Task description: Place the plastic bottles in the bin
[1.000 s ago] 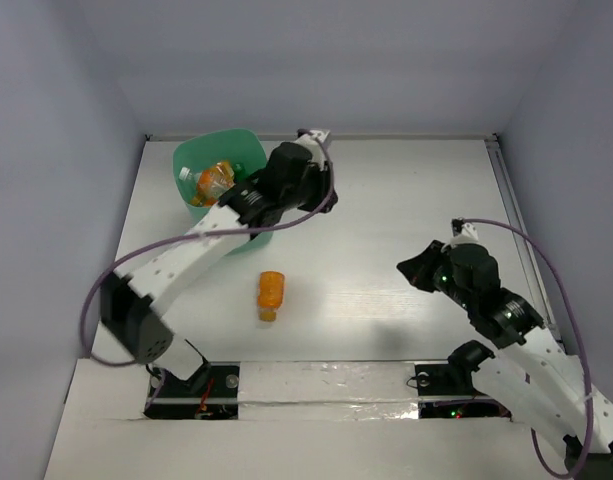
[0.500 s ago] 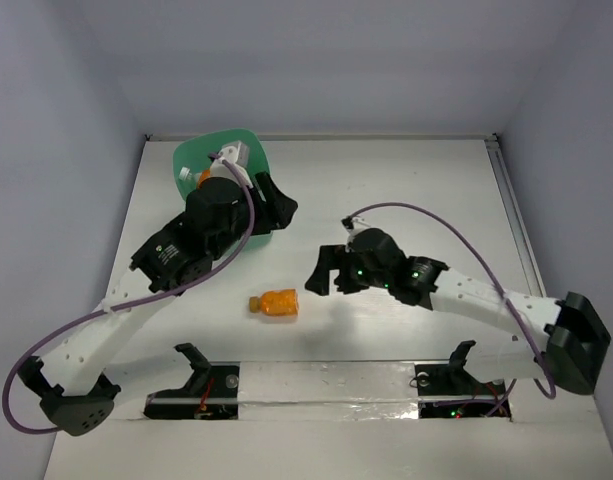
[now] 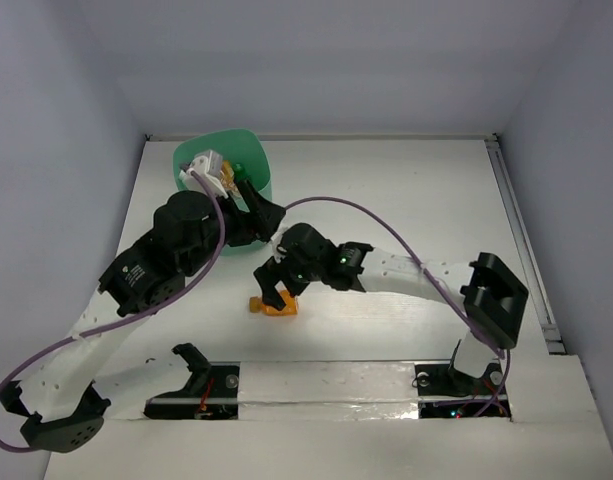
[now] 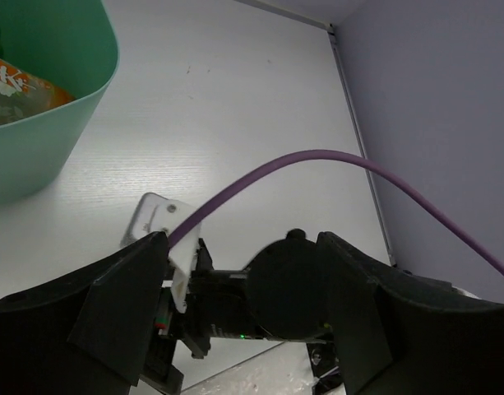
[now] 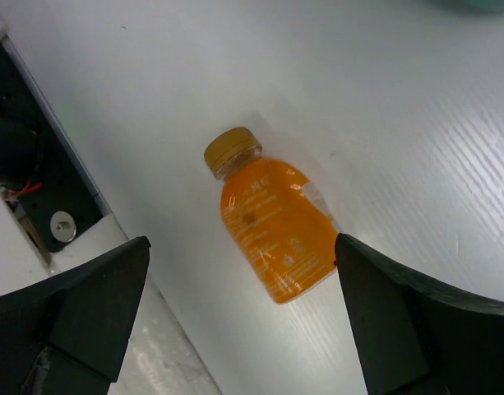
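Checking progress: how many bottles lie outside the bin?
1: an orange bottle lying on the table under the open right claw. The left arm may hide others beside the bin.

You see a small orange plastic bottle (image 5: 276, 234), its cap (image 5: 228, 149) golden. Your rounded plastic bin (image 4: 46, 148) is plain mint green.
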